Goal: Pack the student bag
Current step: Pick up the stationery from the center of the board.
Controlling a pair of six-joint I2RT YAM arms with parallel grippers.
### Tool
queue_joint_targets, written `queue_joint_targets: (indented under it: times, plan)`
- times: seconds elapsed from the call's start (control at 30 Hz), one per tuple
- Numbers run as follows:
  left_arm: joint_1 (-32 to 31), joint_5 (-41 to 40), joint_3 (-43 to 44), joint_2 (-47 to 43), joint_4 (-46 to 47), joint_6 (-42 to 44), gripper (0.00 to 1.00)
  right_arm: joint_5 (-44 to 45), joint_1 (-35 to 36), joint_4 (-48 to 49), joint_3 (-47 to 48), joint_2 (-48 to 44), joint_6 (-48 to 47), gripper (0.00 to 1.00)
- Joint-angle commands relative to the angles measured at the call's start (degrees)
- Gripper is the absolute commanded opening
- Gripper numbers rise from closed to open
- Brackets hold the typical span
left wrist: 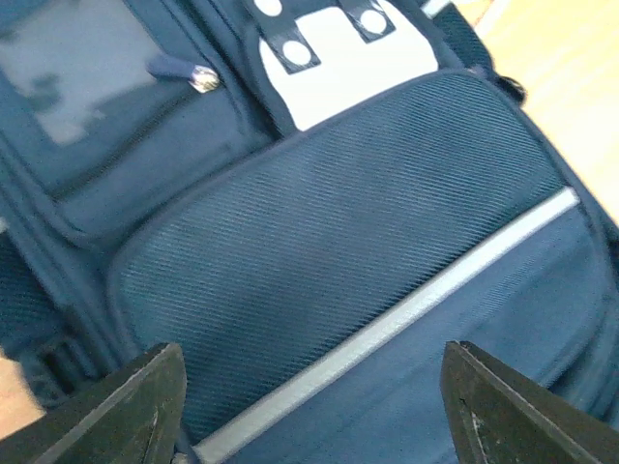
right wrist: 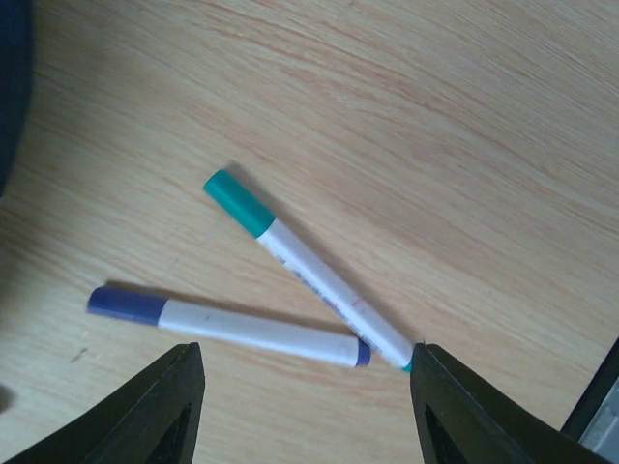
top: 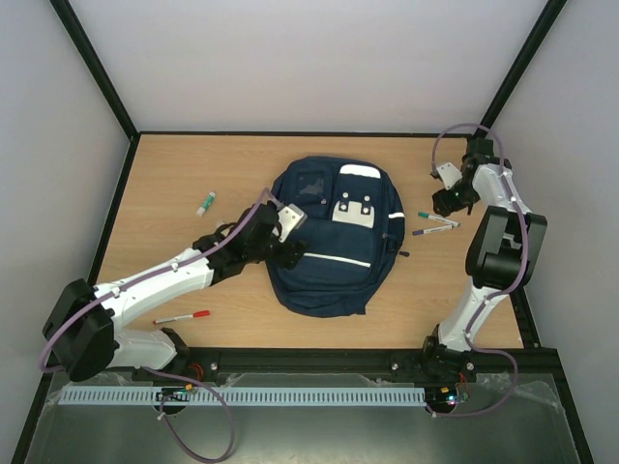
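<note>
The student bag (top: 329, 261) is a navy backpack lying flat mid-table, its white-grey patch (top: 354, 211) facing up. My left gripper (top: 290, 255) hovers over the bag's left side. In the left wrist view its jaws stand wide apart over the bag's front pocket (left wrist: 338, 222) and grey stripe (left wrist: 406, 314), so the left gripper (left wrist: 314, 411) is open with nothing between them. My right gripper (top: 448, 204) is open just above a teal marker (right wrist: 309, 275) and a purple marker (right wrist: 222, 324) on the wood. The right gripper (right wrist: 305, 387) straddles their crossed ends, and the teal marker's tail lies below its right finger.
A green-and-white glue stick lies left of the bag, and a red-capped marker (top: 182, 316) lies near the left arm. The teal marker (top: 435, 217) and purple marker (top: 432, 231) lie right of the bag. Black frame rails edge the table.
</note>
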Motion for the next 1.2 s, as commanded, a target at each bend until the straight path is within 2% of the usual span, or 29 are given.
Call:
queue_joint_targets:
  times: [0.0,0.2,0.6,1.17]
  plan:
    - [-0.2,9.1,0.6,1.3,-3.8,1.5,0.72,2.4,0.2,-2.7,4.7,4.9,-0.7,0.58]
    - [-2.0,7.9,-0.9,1.3,-3.9,-0.3,0.72,3.3,0.2,-2.2,6.9,9.9,0.0,0.56]
    - [-4.3,4.3,-4.6,0.4,-4.6,-3.0,0.69,4.6,0.2,-1.1,7.9,16.2,0.2,0.45]
    - [-5.4,4.1,-8.2,-0.8,-1.3,-5.5,0.70,3.6,0.1,-4.7,3.9,14.1,2.7,0.04]
